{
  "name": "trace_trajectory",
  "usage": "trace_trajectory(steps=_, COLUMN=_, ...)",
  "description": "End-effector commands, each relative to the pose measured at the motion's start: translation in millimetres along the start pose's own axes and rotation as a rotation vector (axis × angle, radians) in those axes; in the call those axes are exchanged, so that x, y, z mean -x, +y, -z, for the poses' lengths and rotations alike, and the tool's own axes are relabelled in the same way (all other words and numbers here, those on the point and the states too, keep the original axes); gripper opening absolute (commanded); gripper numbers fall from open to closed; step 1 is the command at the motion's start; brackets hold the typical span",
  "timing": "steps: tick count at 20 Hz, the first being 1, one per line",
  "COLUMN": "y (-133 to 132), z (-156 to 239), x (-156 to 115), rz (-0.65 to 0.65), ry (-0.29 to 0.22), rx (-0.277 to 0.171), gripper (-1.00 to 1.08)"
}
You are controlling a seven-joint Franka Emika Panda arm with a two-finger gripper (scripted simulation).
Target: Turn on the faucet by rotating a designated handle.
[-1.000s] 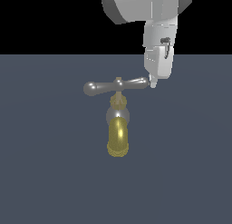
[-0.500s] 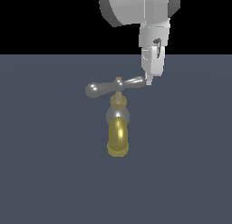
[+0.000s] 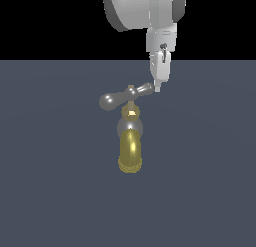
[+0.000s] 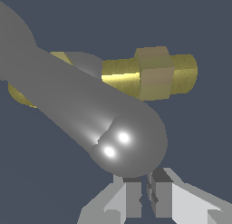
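On the dark bench, the near-clenched, empty hand (image 3: pixel 157 89) seemingly touches the handle (image 3: pixel 124 96)'s nearest bulb: rigid, slick, best pushed there.

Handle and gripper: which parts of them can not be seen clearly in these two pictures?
- Wrist view: the handle's far end is cut off by the picture edge.
- Wrist view: the faucet spout is hidden behind the handle.
- Contact between gripper and handle: unclear in both.
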State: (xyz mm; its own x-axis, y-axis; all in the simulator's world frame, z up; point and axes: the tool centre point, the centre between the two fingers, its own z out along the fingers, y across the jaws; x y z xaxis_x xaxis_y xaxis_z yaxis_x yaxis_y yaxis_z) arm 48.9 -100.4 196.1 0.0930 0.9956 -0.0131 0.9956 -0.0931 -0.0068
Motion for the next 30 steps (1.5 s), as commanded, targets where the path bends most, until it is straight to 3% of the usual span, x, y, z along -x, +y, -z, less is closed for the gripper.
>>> trace_trajectory(steps=1, y=0, z=0, x=0, rz=0.0, ry=0.0, rx=0.0, gripper=-1.0)
trace_trajectory(steps=15, y=14, z=4, x=-116, rz=0.042, ry=0.012, rx=0.007, gripper=-1.0)
trace_trajectory(steps=16, y=14, z=4, x=-116, rz=0.042, ry=0.012, rx=0.007, gripper=-1.0)
trace_trajectory(steps=17, y=17, z=1, x=-54, rz=-0.035, ry=-0.016, rx=0.009, gripper=-1.0)
trace_trajectory(steps=30, y=-14, z=2, x=-122, rz=0.006, ry=-0.001, rx=0.008, gripper=-1.0)
